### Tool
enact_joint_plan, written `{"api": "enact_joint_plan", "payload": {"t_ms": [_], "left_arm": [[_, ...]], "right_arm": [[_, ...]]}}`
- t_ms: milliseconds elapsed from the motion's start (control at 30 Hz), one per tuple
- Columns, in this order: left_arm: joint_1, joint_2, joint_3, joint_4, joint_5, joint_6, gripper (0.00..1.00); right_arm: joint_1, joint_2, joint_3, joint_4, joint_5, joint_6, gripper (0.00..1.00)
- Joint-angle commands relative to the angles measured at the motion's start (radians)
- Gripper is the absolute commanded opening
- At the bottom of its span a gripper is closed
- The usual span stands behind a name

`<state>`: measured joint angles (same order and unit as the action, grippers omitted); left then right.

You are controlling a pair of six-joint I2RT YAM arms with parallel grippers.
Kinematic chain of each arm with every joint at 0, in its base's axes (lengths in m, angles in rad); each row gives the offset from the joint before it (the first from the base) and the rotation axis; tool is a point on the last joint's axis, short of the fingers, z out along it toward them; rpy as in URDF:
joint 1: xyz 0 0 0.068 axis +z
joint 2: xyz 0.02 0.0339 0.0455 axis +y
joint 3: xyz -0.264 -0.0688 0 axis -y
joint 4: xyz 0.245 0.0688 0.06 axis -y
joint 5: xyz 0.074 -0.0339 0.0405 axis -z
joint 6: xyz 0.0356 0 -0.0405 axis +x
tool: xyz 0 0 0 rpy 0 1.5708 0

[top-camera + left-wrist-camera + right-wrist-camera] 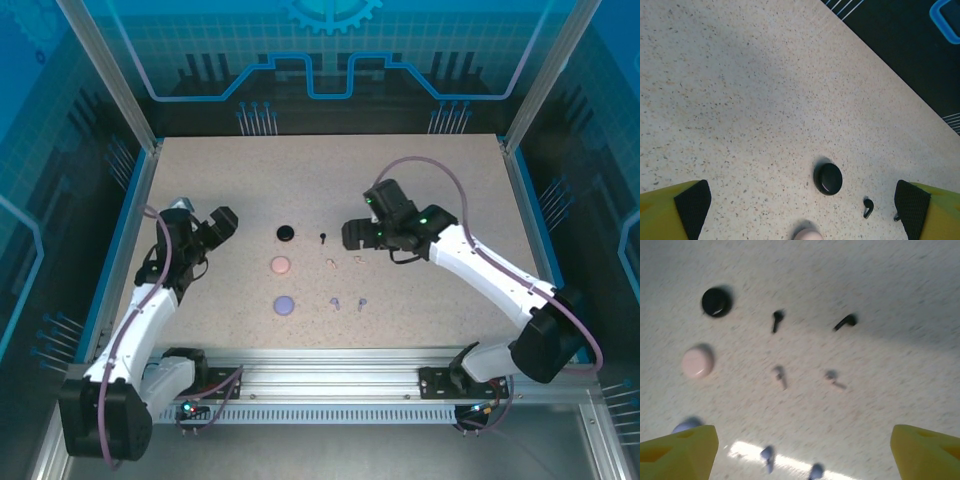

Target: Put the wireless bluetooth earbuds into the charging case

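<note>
Wide-open right jaws frame the earbuds (777, 316) — six scattered on the table (890, 390) between them; left jaws open too. Tiny, light, slippery — likely best pinched across the stem.

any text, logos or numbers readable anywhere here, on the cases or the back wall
None can be read.
The black case, pink case and lilac case show no markings I can make out.
The back wall carries a gear outline and line patterns, no letters.
</note>
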<state>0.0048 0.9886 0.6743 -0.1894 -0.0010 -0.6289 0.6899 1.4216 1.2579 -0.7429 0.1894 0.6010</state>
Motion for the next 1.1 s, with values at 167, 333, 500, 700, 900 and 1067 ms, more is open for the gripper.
{"api": "enact_joint_plan", "payload": {"t_ms": [167,333,500,700,900,1067], "left_arm": [[0.019,0.116,0.139,-0.082,-0.006,0.006,0.99],[0.066,0.168,0.182,-0.103,0.0,0.015,0.99],[0.151,0.189,0.2,-0.11,0.018,-0.001,0.99],[0.257,0.196,0.192,-0.112,0.066,-0.056,0.99],[0.284,0.186,0.154,-0.073,0.097,-0.109,0.99],[0.284,0.186,0.143,-0.074,0.107,-0.126,0.99]], "right_arm": [[0.278,0.255,0.198,-0.211,0.03,0.274,0.86],[0.4,0.498,0.434,-0.325,0.054,0.321,0.86],[0.454,0.679,0.621,-0.401,0.066,0.365,0.86],[0.461,0.793,0.704,-0.394,0.021,0.405,0.86],[0.461,0.855,0.725,-0.397,0.014,0.439,0.86],[0.462,0.889,0.721,-0.391,0.01,0.475,0.85]]}}
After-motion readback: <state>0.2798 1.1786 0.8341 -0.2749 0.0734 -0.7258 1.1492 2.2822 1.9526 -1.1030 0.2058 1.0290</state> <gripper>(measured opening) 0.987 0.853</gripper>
